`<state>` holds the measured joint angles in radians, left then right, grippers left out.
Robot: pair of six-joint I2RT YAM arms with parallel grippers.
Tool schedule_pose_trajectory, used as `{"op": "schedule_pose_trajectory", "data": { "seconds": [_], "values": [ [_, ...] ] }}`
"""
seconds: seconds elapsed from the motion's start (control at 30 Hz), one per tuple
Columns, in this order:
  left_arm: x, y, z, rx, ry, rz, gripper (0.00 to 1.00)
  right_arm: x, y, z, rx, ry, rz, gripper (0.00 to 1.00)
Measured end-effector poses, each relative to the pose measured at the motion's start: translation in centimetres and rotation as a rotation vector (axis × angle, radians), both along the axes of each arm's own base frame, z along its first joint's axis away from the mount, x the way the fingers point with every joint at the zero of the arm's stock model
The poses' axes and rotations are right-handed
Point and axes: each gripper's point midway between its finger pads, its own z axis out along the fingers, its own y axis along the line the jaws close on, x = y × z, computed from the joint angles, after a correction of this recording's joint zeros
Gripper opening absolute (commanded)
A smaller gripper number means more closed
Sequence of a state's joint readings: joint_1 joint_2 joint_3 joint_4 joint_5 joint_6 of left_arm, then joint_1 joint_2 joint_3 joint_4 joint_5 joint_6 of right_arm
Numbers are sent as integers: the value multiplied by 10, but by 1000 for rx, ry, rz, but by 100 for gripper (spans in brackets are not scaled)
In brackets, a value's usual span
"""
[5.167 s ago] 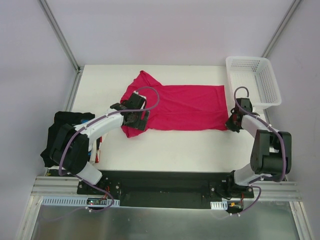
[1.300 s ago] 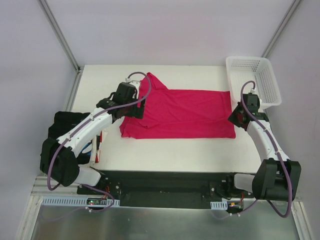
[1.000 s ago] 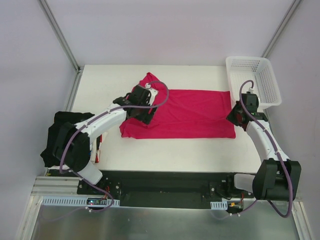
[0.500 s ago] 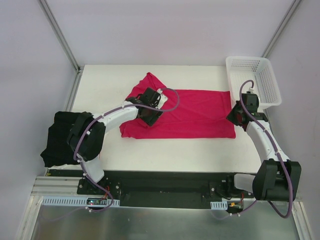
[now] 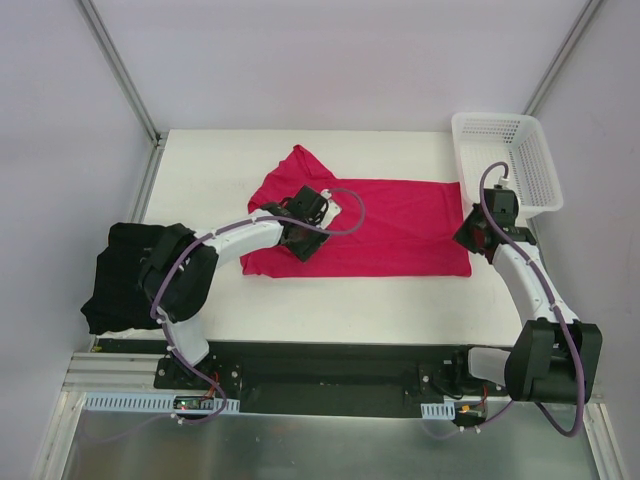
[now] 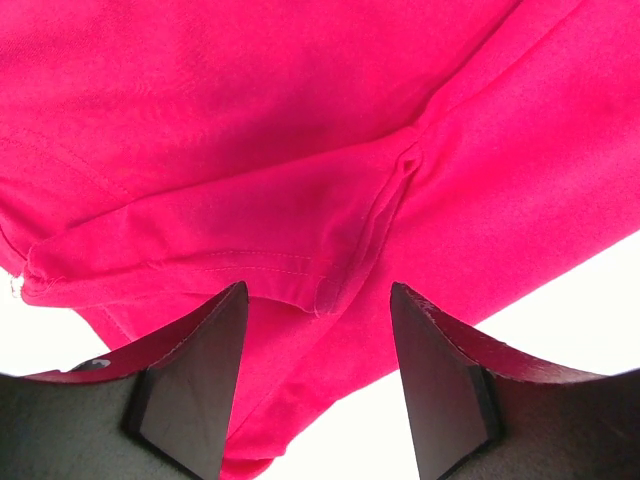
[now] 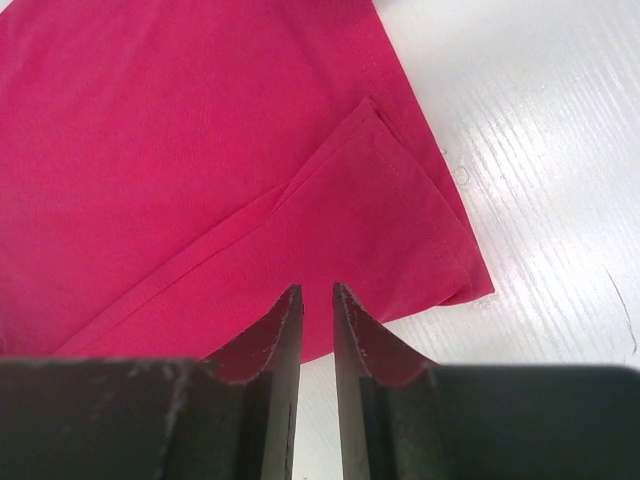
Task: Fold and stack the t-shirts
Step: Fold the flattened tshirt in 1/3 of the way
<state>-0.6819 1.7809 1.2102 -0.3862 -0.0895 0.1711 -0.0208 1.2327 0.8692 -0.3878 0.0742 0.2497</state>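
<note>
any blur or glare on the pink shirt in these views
Top view: soft even light, no glare, pink shirt sharp. Left wrist view: shirt seams clear, the near fingers dark and a little soft. Right wrist view: hem stitching and table grain crisp.

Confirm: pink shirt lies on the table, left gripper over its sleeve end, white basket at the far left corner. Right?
No, the basket sits at the far right corner, as the top view shows. The pink shirt does lie on the table, with the left gripper over its sleeve end.
</note>
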Motion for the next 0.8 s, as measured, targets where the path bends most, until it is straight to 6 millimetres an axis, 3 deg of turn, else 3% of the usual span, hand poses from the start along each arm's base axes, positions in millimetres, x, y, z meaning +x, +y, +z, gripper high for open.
{"op": "schedule_pose_trajectory", "data": {
  "seconds": [0.27, 0.33, 0.4, 0.53, 0.8],
  "values": [
    [3, 7, -10, 46, -7, 19, 49, 0, -1, 1, -3, -4, -1, 20],
    [3, 9, -15, 59, 1, 20, 44, 0, -2, 1, -3, -4, -2, 20],
    [2, 9, -19, 67, 10, 22, 30, 0, -3, 1, -4, -4, -4, 20],
    [1, 10, -24, 77, 21, 22, 22, 0, -4, 0, -5, -3, -7, 20],
    [8, 12, -18, 92, -3, 32, 19, -4, -5, -6, -5, 8, -9, 20]
  ]
}}
